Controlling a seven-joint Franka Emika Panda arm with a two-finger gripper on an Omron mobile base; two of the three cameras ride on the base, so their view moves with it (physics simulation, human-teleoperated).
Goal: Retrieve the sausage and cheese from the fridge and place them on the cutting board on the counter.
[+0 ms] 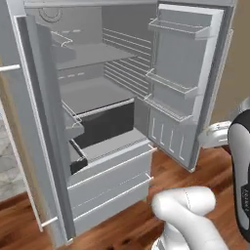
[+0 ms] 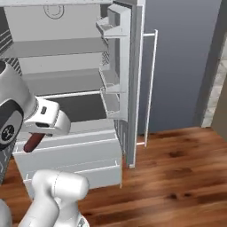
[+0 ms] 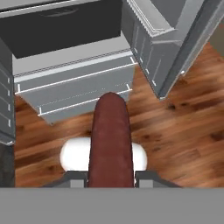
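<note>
Nearest the hand camera, the two-finger gripper is closed tight on the long, round-ended, reddish-brown sausage, with one dark fingertip showing on each side of its lower end. The sausage runs straight out from between the jaws, its rounded tip pointing toward the fridge drawers. In the right base view the same sausage hangs below the white wrist as a short dark-red stub, held in the air in front of the fridge's lower section.

Below the gripper lies the glossy reddish-brown wood-plank floor, which spreads out in front of the appliance.

Beyond that stands the tall pale-grey double-door fridge with both doors swung wide. At its base are two pale-grey drawers with thin white bar handles, both shut, stacked one over the other. Above them a dark open compartment sits under flat grey shelves. The right door carries three wire-fronted bins on its inner face, one above another. In the right base view, a long white vertical bar handle runs down the outer side of that door.
</note>
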